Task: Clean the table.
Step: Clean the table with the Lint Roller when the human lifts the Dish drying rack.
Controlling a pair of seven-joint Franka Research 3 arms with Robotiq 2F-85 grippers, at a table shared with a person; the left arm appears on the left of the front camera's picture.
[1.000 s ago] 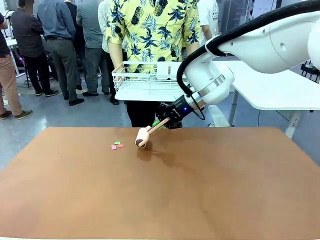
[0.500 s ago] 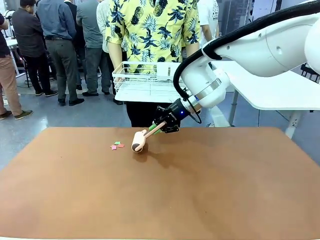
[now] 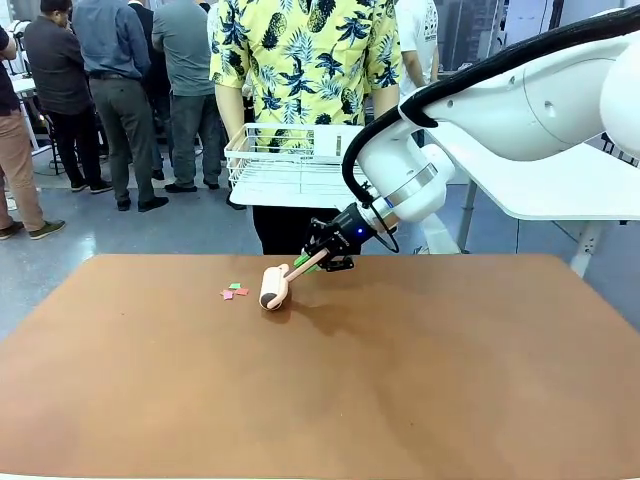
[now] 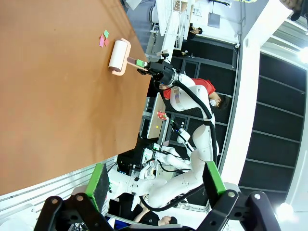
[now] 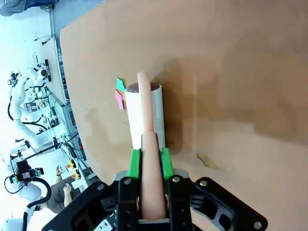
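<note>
The table (image 3: pixel 420 380) has a reddish-brown top. A lint roller (image 3: pixel 272 287) with a pale pink handle rests its roll on the table at the far side. My right gripper (image 3: pixel 318 254) is shut on its handle, and the right wrist view shows the green pads (image 5: pixel 135 163) clamping the handle with the roll (image 5: pixel 144 113) ahead. A few small pink and green paper scraps (image 3: pixel 234 292) lie just left of the roll, also seen as scraps (image 5: pixel 119 92) beside it. My left gripper (image 4: pixel 156 185) is open, raised off the table (image 4: pixel 57 96), with nothing between its fingers.
A person in a yellow patterned shirt stands at the far edge behind a white wire rack (image 3: pixel 290 165). A smaller white table (image 3: pixel 560 185) stands at the back right. Other people stand farther back on the left.
My right gripper has moved left with the lint roller, bringing the roll closer to the paper scraps. The scraps have not moved.
</note>
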